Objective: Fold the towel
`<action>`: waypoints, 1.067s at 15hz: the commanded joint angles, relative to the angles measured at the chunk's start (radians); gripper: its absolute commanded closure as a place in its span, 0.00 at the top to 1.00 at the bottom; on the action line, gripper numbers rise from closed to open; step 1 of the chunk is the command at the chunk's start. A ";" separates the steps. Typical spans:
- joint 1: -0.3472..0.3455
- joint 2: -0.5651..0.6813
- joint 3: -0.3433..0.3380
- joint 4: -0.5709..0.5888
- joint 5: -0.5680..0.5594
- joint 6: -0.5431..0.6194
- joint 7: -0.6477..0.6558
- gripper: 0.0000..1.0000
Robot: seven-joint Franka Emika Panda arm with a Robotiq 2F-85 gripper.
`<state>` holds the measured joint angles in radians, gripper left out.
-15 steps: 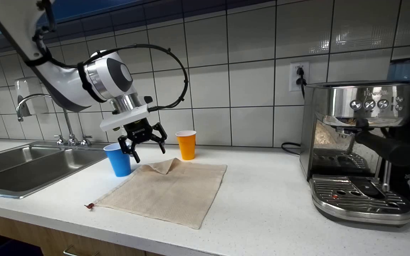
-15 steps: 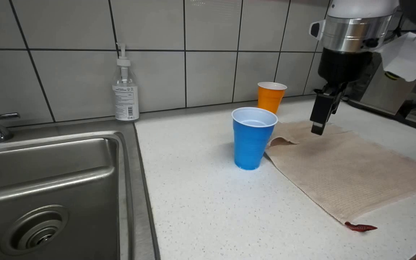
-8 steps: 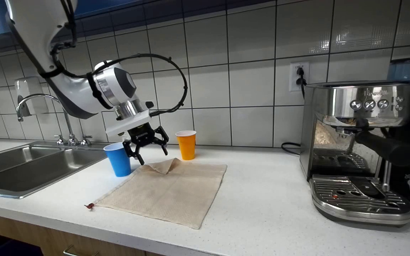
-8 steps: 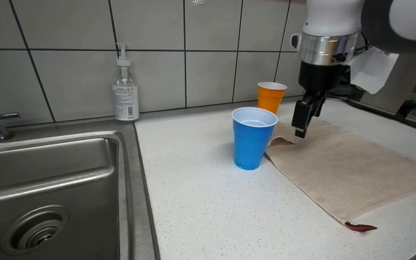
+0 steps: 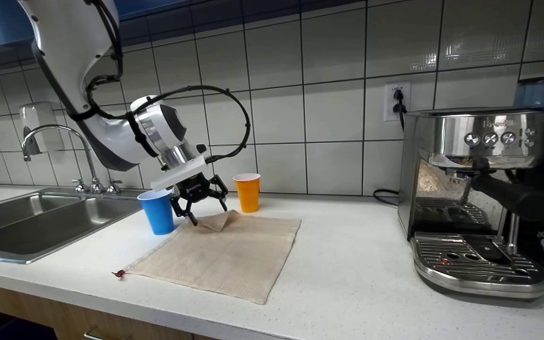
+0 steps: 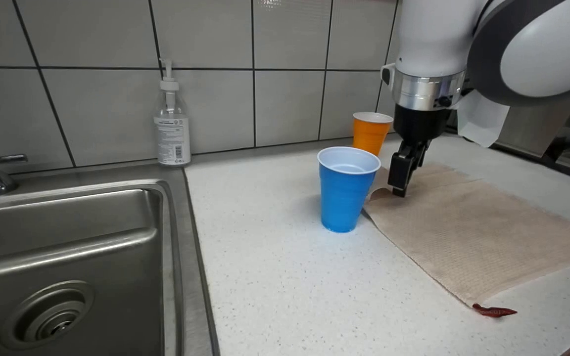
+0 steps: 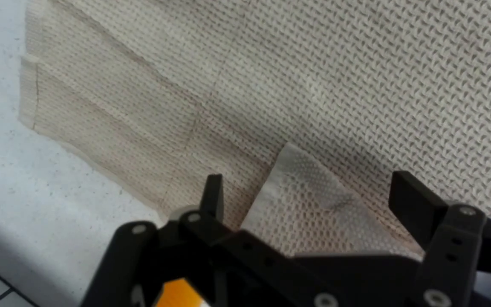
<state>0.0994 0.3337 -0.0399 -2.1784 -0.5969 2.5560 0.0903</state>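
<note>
The beige towel (image 5: 229, 264) lies mostly flat on the counter in both exterior views (image 6: 488, 237). Its back corner is turned over onto the cloth as a flap, and a red tag sits at its front left corner. My gripper (image 5: 210, 216) is open and points down at this flap, close to the cloth; whether the tips touch is unclear. In an exterior view the gripper (image 6: 399, 192) is just right of the blue cup. In the wrist view the flap of the towel (image 7: 301, 200) lies between the two spread fingers of the gripper (image 7: 307, 187), with nothing gripped.
A blue cup (image 5: 157, 215) stands close left of the gripper, at the towel's edge. An orange cup (image 5: 248, 194) stands behind the towel near the tiled wall. A sink (image 6: 171, 257) is at the left, with a soap bottle (image 6: 172, 133) behind. A coffee machine (image 5: 475, 198) stands right.
My gripper has come down toward the turned-over corner, moving slightly right in an exterior view and toward the blue cup in an exterior view. It stays open. Towel and cups have not moved.
</note>
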 commanded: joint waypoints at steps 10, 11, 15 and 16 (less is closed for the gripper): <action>0.031 0.064 -0.042 0.059 -0.041 0.035 0.023 1.00; 0.031 0.062 -0.041 0.057 -0.040 0.037 0.021 1.00; 0.036 0.062 -0.044 0.052 -0.049 0.051 0.022 0.79; 0.036 0.062 -0.044 0.051 -0.051 0.055 0.021 0.72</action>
<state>0.1195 0.3882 -0.0662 -2.1381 -0.6157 2.5937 0.0903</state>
